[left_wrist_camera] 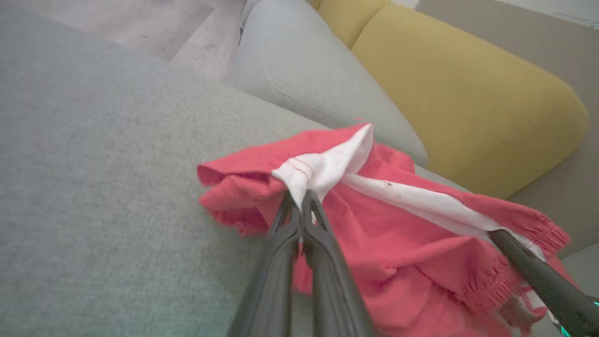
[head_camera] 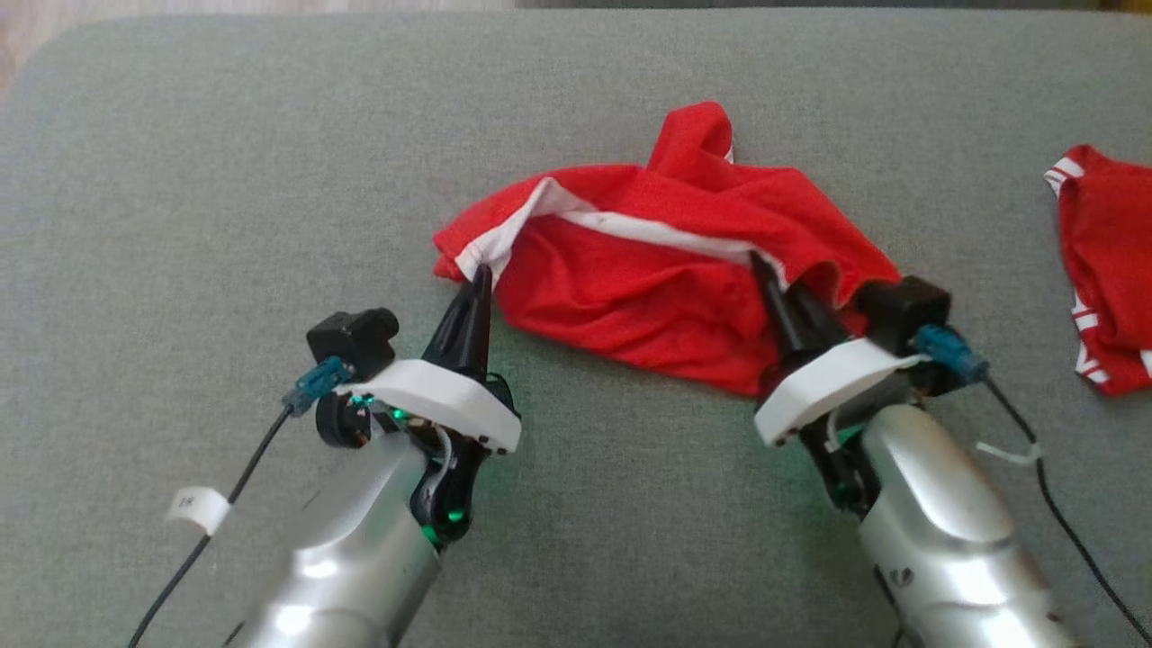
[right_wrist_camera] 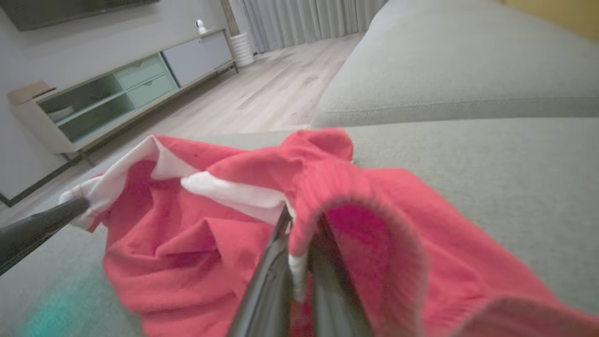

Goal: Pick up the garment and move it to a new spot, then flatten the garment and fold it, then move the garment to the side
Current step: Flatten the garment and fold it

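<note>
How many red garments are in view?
2. One crumpled red garment with white trim, central, gripped by the left end effector and right end effector; one red white-striped garment at the head view's right edge, partly cropped.

Grey cushion (head_camera: 225, 180) carries 2 items: crumpled red garment (head_camera: 648, 270), second red garment (head_camera: 1107, 270) at right edge.

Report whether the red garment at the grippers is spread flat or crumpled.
Crumpled: the red garment lies bunched in folds on the grey cushion, left gripper and right gripper pinching its white band.
</note>
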{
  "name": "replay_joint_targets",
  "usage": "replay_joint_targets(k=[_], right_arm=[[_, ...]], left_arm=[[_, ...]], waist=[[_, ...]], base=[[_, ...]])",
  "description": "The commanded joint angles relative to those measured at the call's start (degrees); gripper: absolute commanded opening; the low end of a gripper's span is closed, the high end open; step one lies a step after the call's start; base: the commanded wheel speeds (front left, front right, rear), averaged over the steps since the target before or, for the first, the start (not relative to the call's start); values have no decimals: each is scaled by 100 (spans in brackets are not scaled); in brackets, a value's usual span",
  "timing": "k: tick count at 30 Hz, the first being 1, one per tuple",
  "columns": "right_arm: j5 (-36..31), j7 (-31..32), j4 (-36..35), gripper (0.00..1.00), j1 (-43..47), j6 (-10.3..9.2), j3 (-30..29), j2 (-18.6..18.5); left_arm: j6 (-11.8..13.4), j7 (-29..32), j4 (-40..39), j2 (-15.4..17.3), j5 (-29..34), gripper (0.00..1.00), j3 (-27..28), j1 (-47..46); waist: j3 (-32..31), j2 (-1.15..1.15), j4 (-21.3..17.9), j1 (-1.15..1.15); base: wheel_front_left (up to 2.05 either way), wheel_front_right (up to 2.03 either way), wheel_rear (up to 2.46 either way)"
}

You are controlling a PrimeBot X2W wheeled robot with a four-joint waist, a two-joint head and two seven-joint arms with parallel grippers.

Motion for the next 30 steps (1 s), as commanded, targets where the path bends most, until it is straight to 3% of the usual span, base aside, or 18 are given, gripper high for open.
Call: replay_joint_targets(k=[1,9,13,14,20,25,30], right_arm=[[-163,-111,-313,0,-157,37,-193,35],[-733,85,-1589,0,58,37,-1072,35],[-941,590,-2707,0,233,37,-1284,35],[-941,590,-2707,0,233,37,-1284,35],[-1248,1500,-4475,0,288,37,-1431,32],[-1277,2123,-5553,0,250,37,-1531,-33],[-1251,2521,-5898,0,142,37,-1685,-89]], left_arm=[[-2,-109,-379,232,144,0,274,-165],[242,-28,-2105,1092,579,0,448,-137],[534,479,-3393,1641,724,0,548,-303],[534,479,-3393,1641,724,0,548,-303],[980,1550,-5167,2383,812,0,769,-747],[1245,2262,-6059,2724,764,0,907,-1059],[1402,2579,-6314,2780,629,0,995,-1197]], waist=[[-164,0,25,0],[-789,0,61,0],[-1132,0,13,0],[-1132,0,13,0],[-1423,0,-120,0],[-1405,0,-177,0],[-1107,0,-191,0]], base=[[0,0,0],[0,0,0],[0,0,0],[0,0,0],[0,0,0],[0,0,0],[0,0,0]])
